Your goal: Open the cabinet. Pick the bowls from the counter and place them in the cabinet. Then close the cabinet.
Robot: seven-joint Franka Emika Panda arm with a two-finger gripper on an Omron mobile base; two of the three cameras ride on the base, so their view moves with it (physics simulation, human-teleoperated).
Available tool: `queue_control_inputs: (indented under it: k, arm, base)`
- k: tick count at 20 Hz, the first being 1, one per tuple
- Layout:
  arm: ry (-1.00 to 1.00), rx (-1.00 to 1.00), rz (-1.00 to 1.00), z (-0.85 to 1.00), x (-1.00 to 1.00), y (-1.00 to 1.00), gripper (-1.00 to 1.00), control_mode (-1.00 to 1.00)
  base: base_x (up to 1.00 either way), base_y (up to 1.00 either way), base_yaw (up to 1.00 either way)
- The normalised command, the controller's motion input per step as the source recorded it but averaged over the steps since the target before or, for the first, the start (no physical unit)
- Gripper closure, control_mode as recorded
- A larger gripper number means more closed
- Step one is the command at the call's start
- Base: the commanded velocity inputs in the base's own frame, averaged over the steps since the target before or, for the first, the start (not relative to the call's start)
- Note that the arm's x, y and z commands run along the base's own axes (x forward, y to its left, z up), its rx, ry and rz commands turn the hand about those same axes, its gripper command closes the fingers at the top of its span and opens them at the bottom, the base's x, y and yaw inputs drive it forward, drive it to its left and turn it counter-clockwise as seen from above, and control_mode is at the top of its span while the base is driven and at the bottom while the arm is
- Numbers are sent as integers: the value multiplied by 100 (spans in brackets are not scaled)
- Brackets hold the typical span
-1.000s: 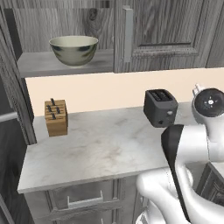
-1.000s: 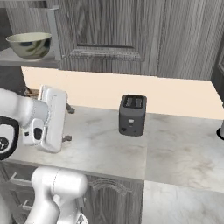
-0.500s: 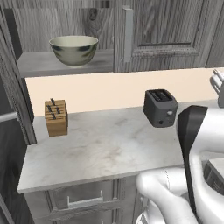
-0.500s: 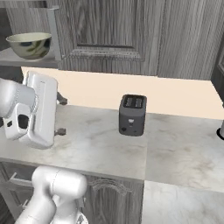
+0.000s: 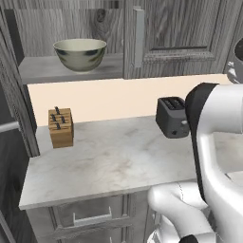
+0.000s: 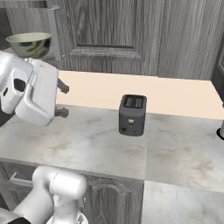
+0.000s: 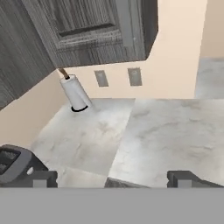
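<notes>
The round beige-olive bowl (image 6: 29,44) on the grey shelf of the grey wood-grain wall cabinet (image 5: 190,33) is partly covered at its lower edge by the white arm in the right base view. The cabinet's top is cut off by the upper edge in both base views. The black two-slot toaster (image 7: 15,166) is cut by the left edge of the hand view. The light wooden knife block (image 5: 60,127) shows dark handles too small to count with certainty. The light grey marble-look counter (image 5: 109,161) is hidden on its right side behind the arm in the left base view.
</notes>
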Motion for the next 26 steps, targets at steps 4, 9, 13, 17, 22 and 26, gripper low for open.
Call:
queue_control_inputs:
  k: [4, 9, 13, 17, 22, 26]
  arm:
    - [-9, -40, 27, -14, -57, -22, -100, -100]
    - [-16, -20, 21, -20, -54, 5, -100, -100]
    - [-29, -3, 18, -41, -34, 85, -100, -100]
    - [-18, -6, 16, 6, -10, 85, -100, -100]
    - [-11, -14, 16, 21, -21, 68, -100, -100]
    - [-8, -9, 16, 34, -49, 32, -100, -100]
  base:
    - [0, 0, 0]
    - [0, 0, 0]
    - [0, 0, 0]
    - [0, 0, 0]
    - [0, 0, 0]
    - [0, 0, 0]
